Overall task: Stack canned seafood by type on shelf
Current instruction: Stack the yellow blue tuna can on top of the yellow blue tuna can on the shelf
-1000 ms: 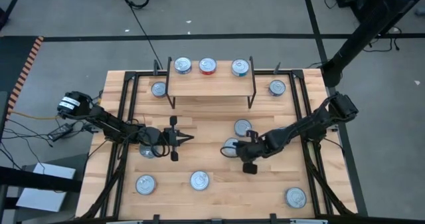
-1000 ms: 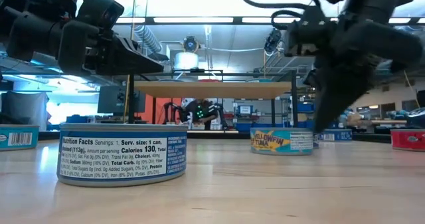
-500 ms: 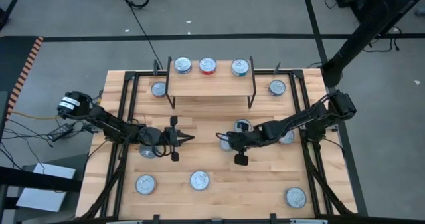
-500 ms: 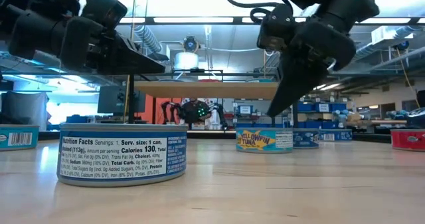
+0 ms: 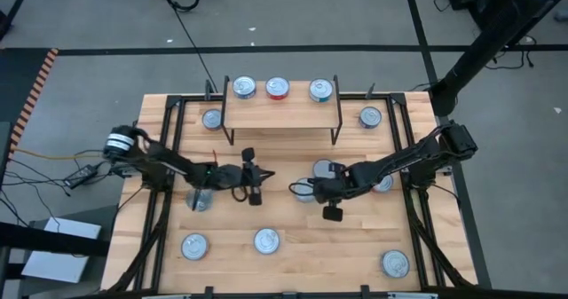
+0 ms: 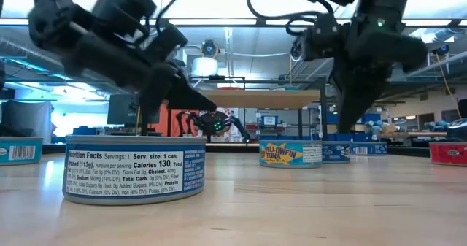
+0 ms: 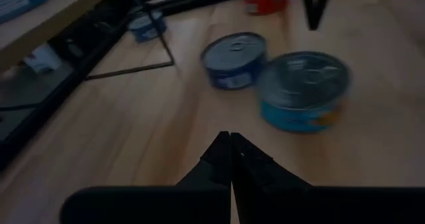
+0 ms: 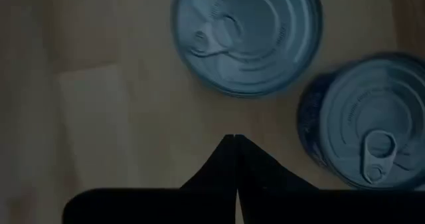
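Left claw (image 5: pixel 264 175) clenched, gripping nothing, hovering over tabletop (image 5: pixel 284 219) centre, near side of shelf (image 5: pixel 280 114). Right claw (image 5: pixel 297 189) also pinched closed and empty, above teal yellowfin tuna tin (image 6: pixel 290 154) and blue tin (image 8: pixel 364 120) standing just beside each other. Three tins on shelf plank: blue (image 5: pixel 243 88), red (image 5: pixel 278 88), teal (image 5: pixel 321 90). Other tins scattered on tabletop; big blue-label tin (image 6: pixel 134 168) nearest low camera.

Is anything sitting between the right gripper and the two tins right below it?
Nothing visible does. The right gripper hangs over bare table, its fingers together, with the teal-labelled tin and the dark blue tin just ahead of the tips in the right wrist view.
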Available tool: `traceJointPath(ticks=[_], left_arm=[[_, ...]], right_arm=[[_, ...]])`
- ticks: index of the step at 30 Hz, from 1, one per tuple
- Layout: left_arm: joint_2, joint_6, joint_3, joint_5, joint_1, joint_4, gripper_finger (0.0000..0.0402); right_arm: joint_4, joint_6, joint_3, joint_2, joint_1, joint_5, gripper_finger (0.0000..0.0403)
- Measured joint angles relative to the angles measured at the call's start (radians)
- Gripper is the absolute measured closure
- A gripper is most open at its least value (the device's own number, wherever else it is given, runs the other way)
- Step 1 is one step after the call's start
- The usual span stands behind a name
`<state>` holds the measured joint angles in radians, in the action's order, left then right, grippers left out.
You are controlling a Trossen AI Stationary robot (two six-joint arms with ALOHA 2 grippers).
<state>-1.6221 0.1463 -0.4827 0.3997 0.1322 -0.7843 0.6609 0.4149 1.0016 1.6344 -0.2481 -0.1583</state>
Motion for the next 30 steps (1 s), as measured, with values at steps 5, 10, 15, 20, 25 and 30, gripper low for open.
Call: traceJointPath(ticks=[5,10,15,20,25,30], left_arm=[[-0.106,-0.007,0.000,-0.050,-0.060,-0.174,0.0400],[-0.196,-0.027,-0.030,-0.107,-0.092,-0.208,0.0401],[-0.266,-0.023,-0.084,-0.123,-0.093,-0.207,0.0401],[-0.304,-0.022,-0.113,-0.151,-0.093,-0.202,0.0401],[-0.304,-0.021,-0.113,-0.151,-0.093,-0.198,0.0401],[-0.304,-0.020,-0.113,-0.151,-0.093,-0.189,0.0401]], right_arm=[[-0.149,0.005,-0.078,0.000,0.017,0.005,0.0395],[-0.279,0.004,-0.129,0.000,0.054,0.022,0.0395],[-0.409,-0.044,-0.140,0.000,0.073,0.022,0.0395],[-0.429,-0.078,-0.127,0.000,0.071,0.024,0.0395],[-0.356,-0.064,-0.119,-0.001,0.055,0.026,0.0395],[-0.347,-0.045,-0.119,0.019,0.053,0.012,0.0395]])
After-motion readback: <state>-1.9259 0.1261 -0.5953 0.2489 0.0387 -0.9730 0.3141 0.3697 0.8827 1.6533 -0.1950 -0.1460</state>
